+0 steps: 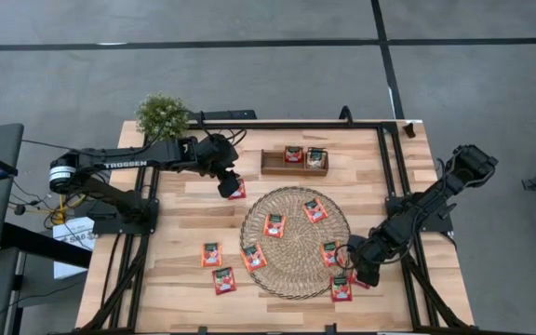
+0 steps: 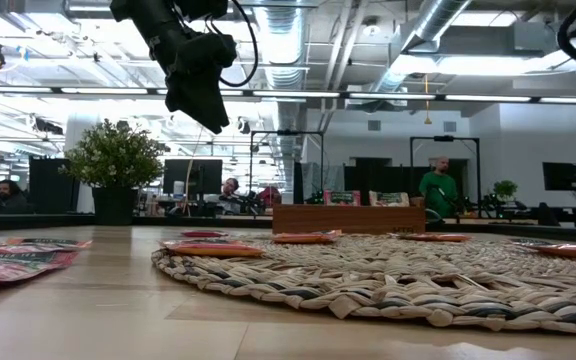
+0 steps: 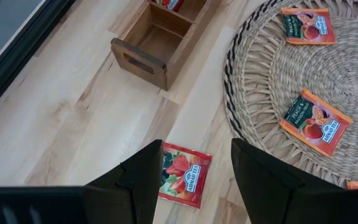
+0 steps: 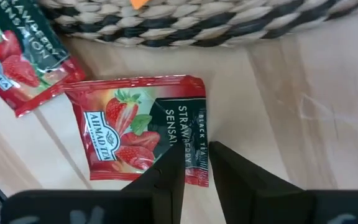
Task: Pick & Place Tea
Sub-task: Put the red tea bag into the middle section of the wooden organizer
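Your right gripper (image 4: pixel 194 163), jaws narrow over a strawberry sachet (image 4: pixel 138 130) lying flat on the worktop (image 4: pixel 303 112), may skid off its edge.

Tea sachets (image 1: pixel 274 225) across woven mat (image 1: pixel 295 270)

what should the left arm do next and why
Probably drop straight down and close. The left gripper hangs open above a red sachet on the bare table, which shows between its fingers, beside the mat and not yet gripped. The tray lies close ahead for the drop. The right gripper is low over another sachet.
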